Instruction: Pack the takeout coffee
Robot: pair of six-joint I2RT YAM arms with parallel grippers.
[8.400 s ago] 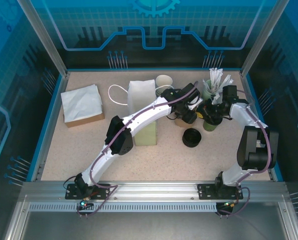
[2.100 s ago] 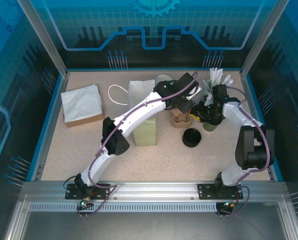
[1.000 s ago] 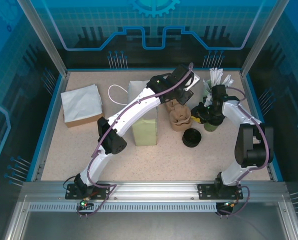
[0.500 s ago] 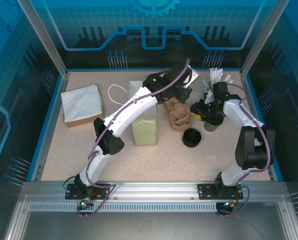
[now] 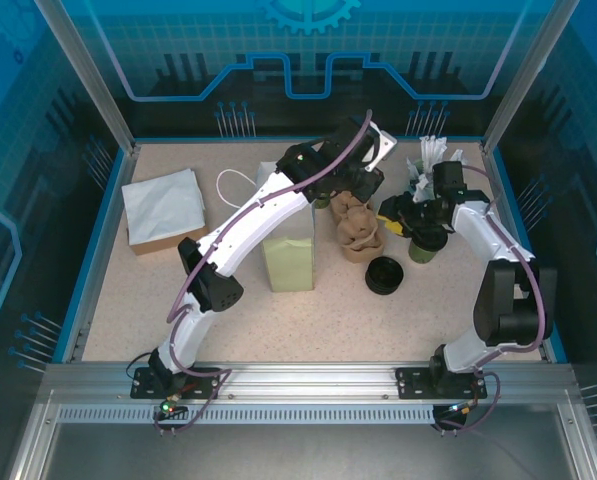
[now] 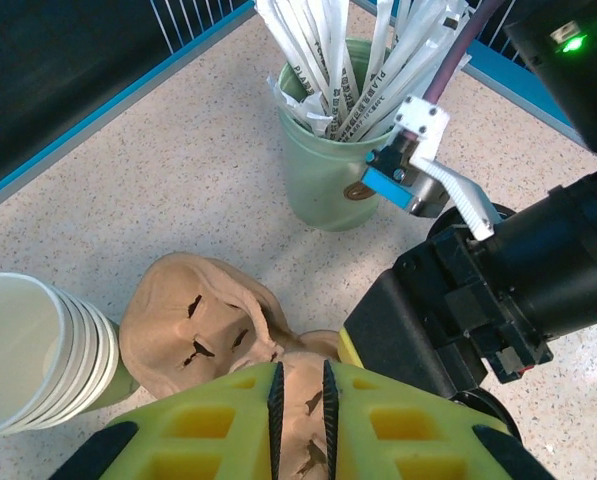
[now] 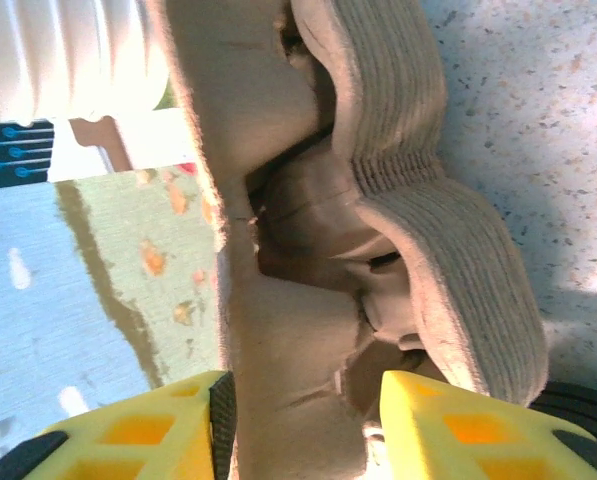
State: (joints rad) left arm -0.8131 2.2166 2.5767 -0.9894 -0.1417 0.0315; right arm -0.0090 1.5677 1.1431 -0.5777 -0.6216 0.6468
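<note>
- A folded stack of white napkins [image 5: 163,205] lies well off to the left of the left claw.
- The white and pale green paper bag [image 5: 290,255] stands upright just left of the left claw, under that arm's forearm. Its inside cannot be seen.
- A nested stack of white paper cups [image 6: 28,350] sits close to the left of the left claw's fingers, its open mouth showing a bare white inside.
- The left claw [image 6: 300,415] is nearly closed, its yellow fingers [image 6: 218,425] empty and well above the brown pulp cup carrier [image 6: 203,320].
- The cup carrier rests on the table between the two claws, just right of the bag.
- The right claw [image 7: 306,430] comes at the carrier from the right. Its yellow pads [image 7: 458,430] sit on either side of the moulded wall but do not grip it yet.
- A black lid [image 5: 383,275] lies flat on the table, near and below the right claw.
- Beyond the right claw stands a pale green cup [image 6: 323,175], packed with paper-wrapped straws [image 6: 328,50] that fan upward.
</note>
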